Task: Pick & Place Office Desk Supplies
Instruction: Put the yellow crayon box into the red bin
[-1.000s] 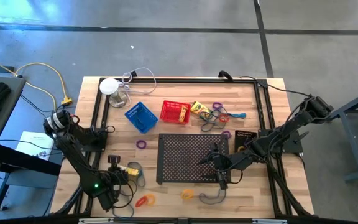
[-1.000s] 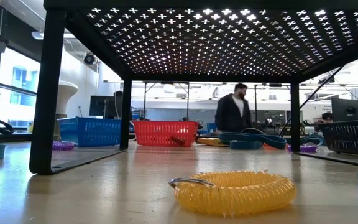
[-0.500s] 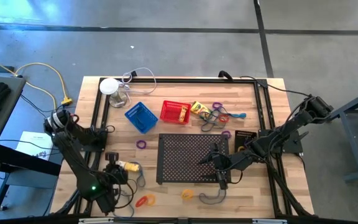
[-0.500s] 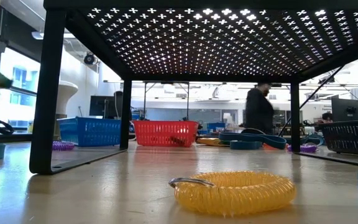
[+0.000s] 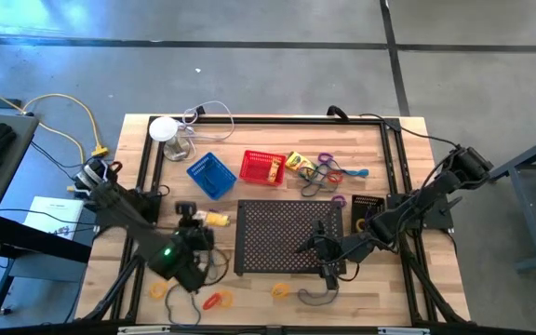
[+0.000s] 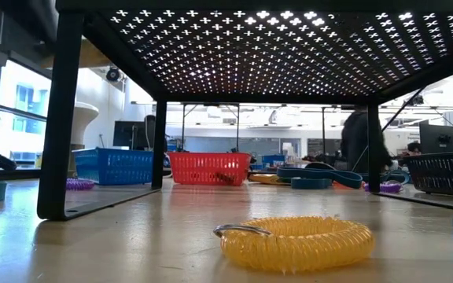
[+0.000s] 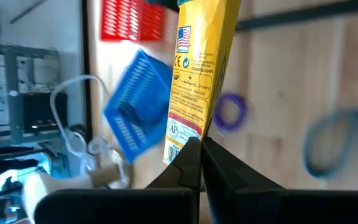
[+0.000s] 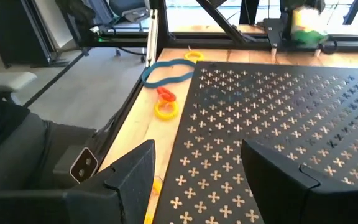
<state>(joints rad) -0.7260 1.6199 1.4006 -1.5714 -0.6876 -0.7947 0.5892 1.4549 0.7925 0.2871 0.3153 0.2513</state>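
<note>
A yellow crayon box (image 5: 215, 220) is held in the air by my left gripper (image 5: 191, 217), left of the black perforated tray (image 5: 277, 244). In the left wrist view the box (image 7: 199, 74) sticks out past the shut fingers (image 7: 190, 163). My right gripper (image 5: 328, 259) hovers open over the tray's near right part (image 8: 272, 106), with nothing between its fingers. A second crayon box (image 5: 298, 162) lies beside the red basket (image 5: 262, 167). Rubber-band loops lie scattered, among them a purple loop (image 5: 211, 215) and an orange one (image 5: 217, 300). My left gripper pinches the crayon box by its narrow end (image 7: 180, 142) between the two fingers. The fingers come slanting down from the table's left near side, and the box runs on forward from them. It is lifted clear of the table.
A blue basket (image 5: 210, 175) stands at the far left and a black basket (image 5: 368, 207) right of the tray. A white disc with a clear cable (image 5: 163, 128) sits at the far left corner. A yellow coil (image 6: 293, 242) lies near the front edge.
My left gripper has risen and swung toward the table's far edge and to the right, tipping less steeply down, still shut on the crayon box, which has been carried along higher above the table. A person has walked across the room behind.
</note>
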